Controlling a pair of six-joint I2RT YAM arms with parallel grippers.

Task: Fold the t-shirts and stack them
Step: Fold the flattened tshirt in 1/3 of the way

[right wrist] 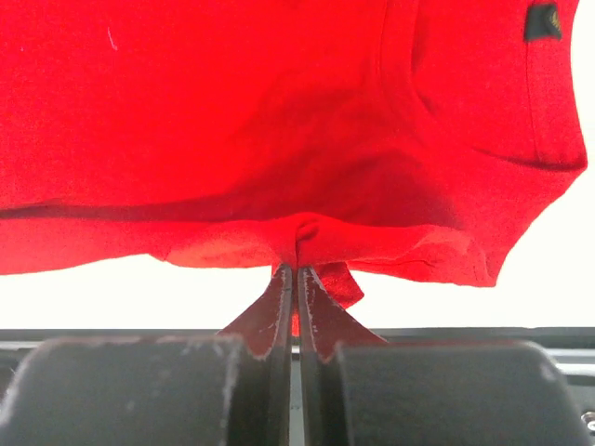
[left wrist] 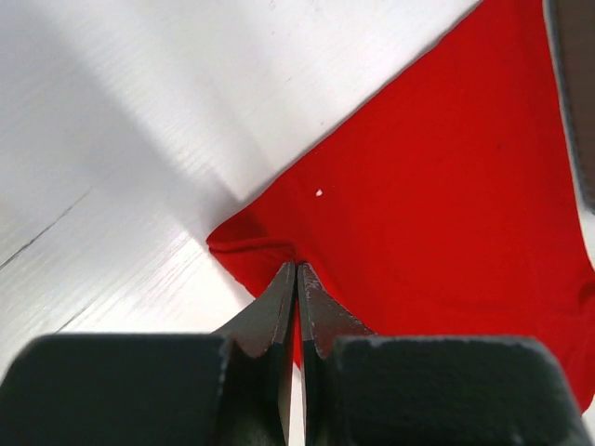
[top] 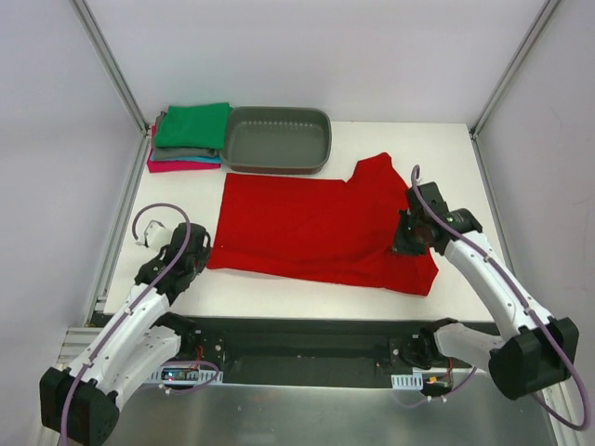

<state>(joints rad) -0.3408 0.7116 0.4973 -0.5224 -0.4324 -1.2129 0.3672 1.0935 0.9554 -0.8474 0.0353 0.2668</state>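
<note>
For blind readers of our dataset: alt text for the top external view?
A red t-shirt lies spread on a white table, left gripper pinching its near-left corner, right gripper its right side. Behind sit a grey tub and folded shirts.

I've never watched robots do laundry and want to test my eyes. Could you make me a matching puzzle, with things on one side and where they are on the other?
Things:
1. red t-shirt
2. grey tub
3. folded stack
4. left gripper

Places:
A. far-left corner of the table
B. spread across the middle
C. pinching the shirt's near-left corner
D. far edge, just right of the stack

Pairs: 1-B, 2-D, 3-A, 4-C
</note>
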